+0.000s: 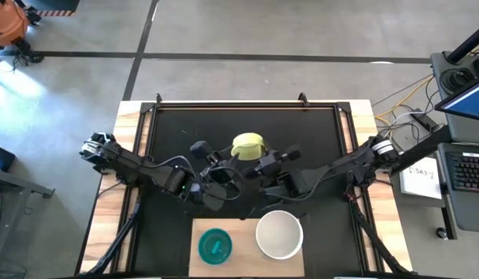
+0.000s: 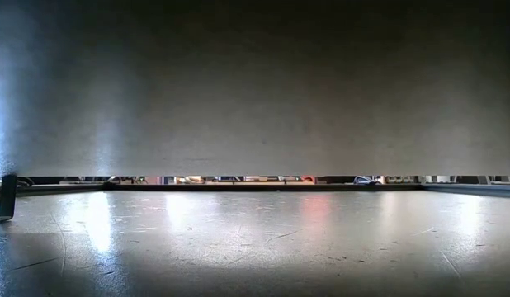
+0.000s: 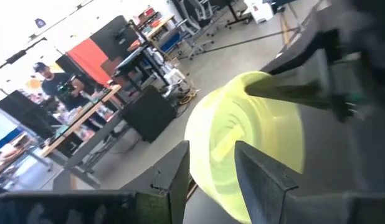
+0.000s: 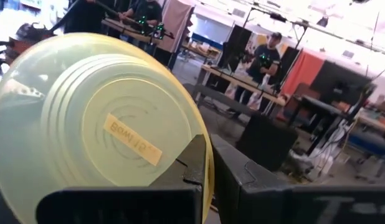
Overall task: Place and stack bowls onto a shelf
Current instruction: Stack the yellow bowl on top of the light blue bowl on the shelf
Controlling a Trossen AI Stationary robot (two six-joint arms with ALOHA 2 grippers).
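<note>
A yellow-green bowl [image 1: 247,145] hangs above the black mat [image 1: 177,124], between my two grippers. My right gripper [image 4: 209,158] is shut on its rim, and this view faces the bowl's ringed underside [image 4: 111,124]. My left gripper [image 3: 211,168] comes from the other side; its two fingers stand apart on either side of the bowl's edge [image 3: 214,155]. A teal bowl [image 1: 215,246] and a white bowl [image 1: 280,234] stand upright on the light-wood shelf [image 1: 243,260] at the near edge. My right gripper pinches the bowl's rim [image 4: 208,177] between its two fingers, one on the outer wall and one inside. The fingers come roughly level from the table's right. The bowl is tipped on its side, clear of the mat. My left gripper: whether its fingers touch the bowl cannot be told.
The two arms meet over the middle of the mat [image 1: 239,167]. Wooden strips [image 1: 108,194] run along the table's left and right sides. The low view is filled by a grey surface and shows none of this. Beyond the table are workbenches and people.
</note>
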